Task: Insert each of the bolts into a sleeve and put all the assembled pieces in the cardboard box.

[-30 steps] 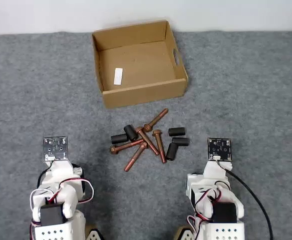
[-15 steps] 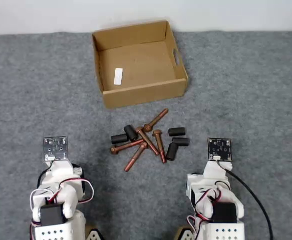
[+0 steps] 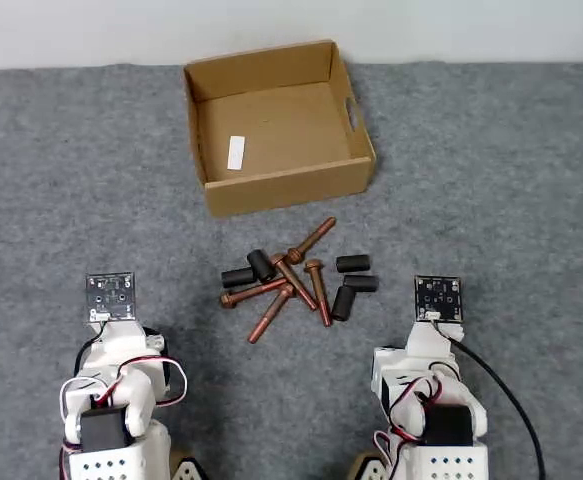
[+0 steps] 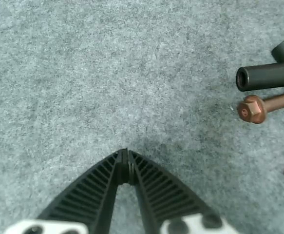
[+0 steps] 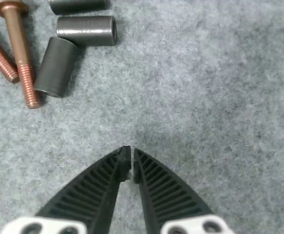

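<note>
Bench [image 3: 491,180]: covered in grey, felt-like cloth, with a pale strip along the edge behind the cardboard box [image 3: 289,187].
Cardboard box: open-topped, standing flat on the cloth, turned slightly askew, with a hand slot in one side wall.
Bolts [image 3: 311,240]: five, copper-coloured, lying flat in a loose heap just in front of the cardboard box, well clear of its wall; several touching or crossing.
Sleeves [image 3: 353,263]: five, short black tubes on their sides in the same heap; three towards the box's slotted side, two towards the opposite side.
</note>
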